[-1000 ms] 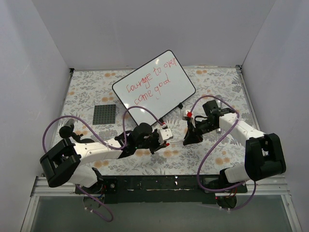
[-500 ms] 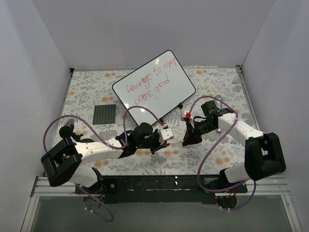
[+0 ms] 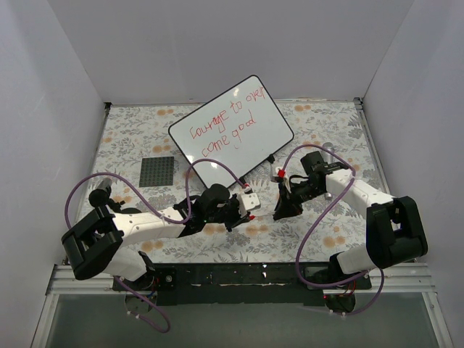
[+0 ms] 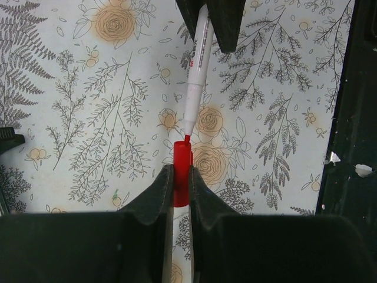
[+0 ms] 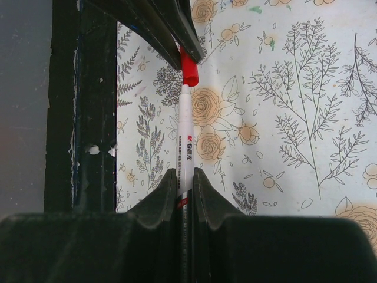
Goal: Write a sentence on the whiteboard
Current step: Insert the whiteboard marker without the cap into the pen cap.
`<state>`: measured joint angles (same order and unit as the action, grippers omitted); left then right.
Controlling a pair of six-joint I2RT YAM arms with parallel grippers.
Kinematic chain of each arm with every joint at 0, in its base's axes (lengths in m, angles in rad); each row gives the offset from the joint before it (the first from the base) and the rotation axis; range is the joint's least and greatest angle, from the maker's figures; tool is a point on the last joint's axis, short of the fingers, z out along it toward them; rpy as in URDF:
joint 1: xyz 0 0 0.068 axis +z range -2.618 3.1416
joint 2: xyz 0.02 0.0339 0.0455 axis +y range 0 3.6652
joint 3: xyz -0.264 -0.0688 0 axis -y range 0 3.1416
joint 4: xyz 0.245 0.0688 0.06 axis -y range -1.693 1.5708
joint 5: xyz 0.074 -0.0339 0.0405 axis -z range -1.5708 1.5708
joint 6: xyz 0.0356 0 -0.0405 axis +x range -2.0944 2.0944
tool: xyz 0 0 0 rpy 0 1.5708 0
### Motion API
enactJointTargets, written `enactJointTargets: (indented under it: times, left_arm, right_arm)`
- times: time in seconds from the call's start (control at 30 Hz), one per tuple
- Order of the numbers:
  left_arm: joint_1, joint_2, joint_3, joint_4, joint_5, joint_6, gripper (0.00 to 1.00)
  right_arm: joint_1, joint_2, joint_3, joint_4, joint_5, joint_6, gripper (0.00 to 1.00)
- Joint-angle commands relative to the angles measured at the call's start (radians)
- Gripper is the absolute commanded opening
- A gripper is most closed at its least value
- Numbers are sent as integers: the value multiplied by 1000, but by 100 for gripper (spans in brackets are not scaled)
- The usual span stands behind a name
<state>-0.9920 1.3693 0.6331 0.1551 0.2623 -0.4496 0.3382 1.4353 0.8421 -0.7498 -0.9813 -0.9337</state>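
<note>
The whiteboard (image 3: 270,135) lies tilted at the back of the table, with the red sentence (image 3: 225,123) on it in two slanted lines. Near the front, my left gripper (image 3: 251,211) is shut on a red marker cap (image 4: 182,171). My right gripper (image 3: 280,209) faces it, shut on the white barrel of the marker (image 5: 186,135). The marker (image 4: 197,76) points at the cap, and its red tip sits at the cap's mouth. In the right wrist view the cap (image 5: 188,71) shows at the end of the marker, between the left gripper's dark fingers (image 5: 171,29).
A dark grey studded plate (image 3: 157,171) lies left of the board. A black rail (image 3: 239,275) runs along the near table edge, in front of both grippers. White walls close in the table on three sides. Purple cables loop over both arms.
My right gripper has edged a little to the left with the marker, bringing its tip up to the cap. The left gripper has barely moved.
</note>
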Motion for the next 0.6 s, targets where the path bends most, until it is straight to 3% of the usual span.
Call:
enactJointTargets:
  times: [0.0, 0.57]
  left_arm:
    - [-2, -4, 36, 26, 26, 8, 0]
    - [-4, -23, 7, 0, -3, 23, 0]
  right_arm:
    - [12, 8, 37, 17, 7, 6, 1]
    - [-8, -16, 46, 3, 7, -8, 1]
